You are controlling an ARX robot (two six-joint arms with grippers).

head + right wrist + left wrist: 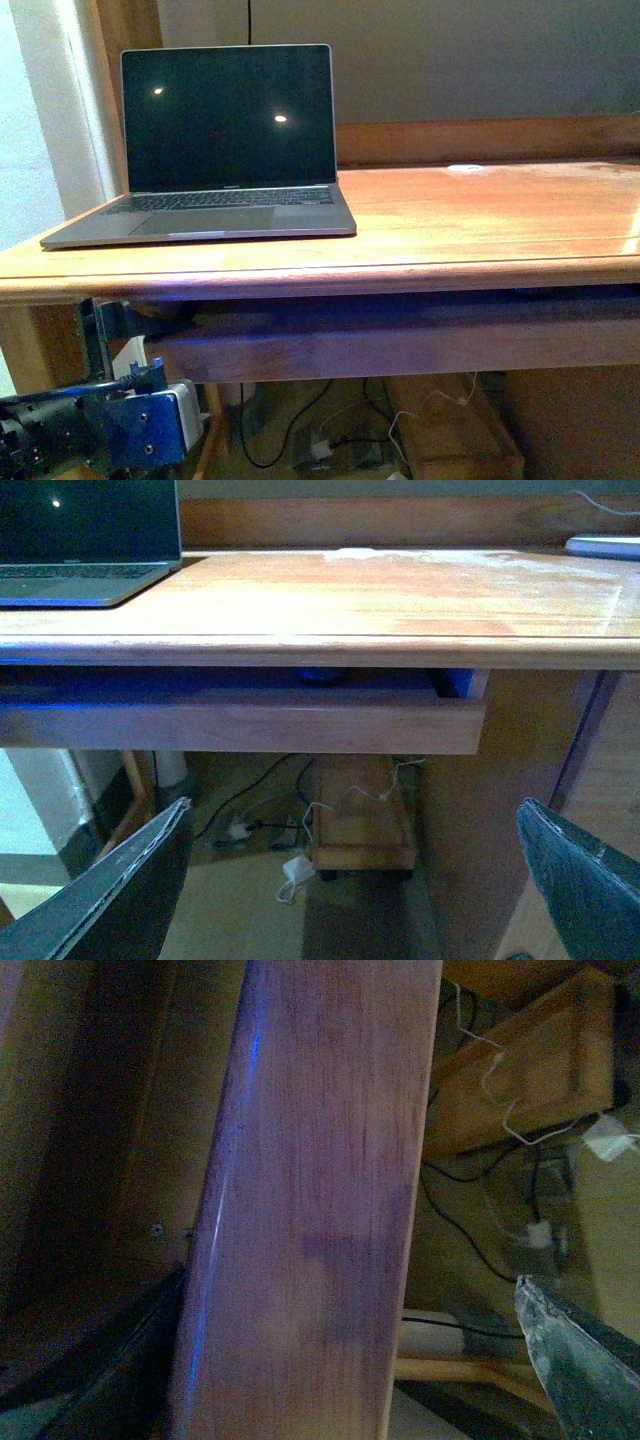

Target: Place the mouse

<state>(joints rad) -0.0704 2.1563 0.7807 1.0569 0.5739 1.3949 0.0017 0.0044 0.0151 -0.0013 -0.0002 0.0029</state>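
A small dark rounded shape, apparently the mouse [322, 674], lies inside the slightly open drawer [240, 728] under the desktop, mostly hidden by the desk edge. My right gripper [355, 880] is open and empty, low in front of the drawer and well short of it. My left gripper [340, 1380] is open and empty, close against the drawer's front board [310, 1210]; a finger [580, 1370] shows on each side of it. My left arm [120, 430] sits low at the left, below the desk. The right arm is not in the front view.
An open laptop [230, 130] stands at the desk's left. A small flat white disc [466, 168] lies near the back wall. Under the desk are cables, white adapters [295, 868] and a wooden box [362, 820]. A desk leg [30, 345] stands left.
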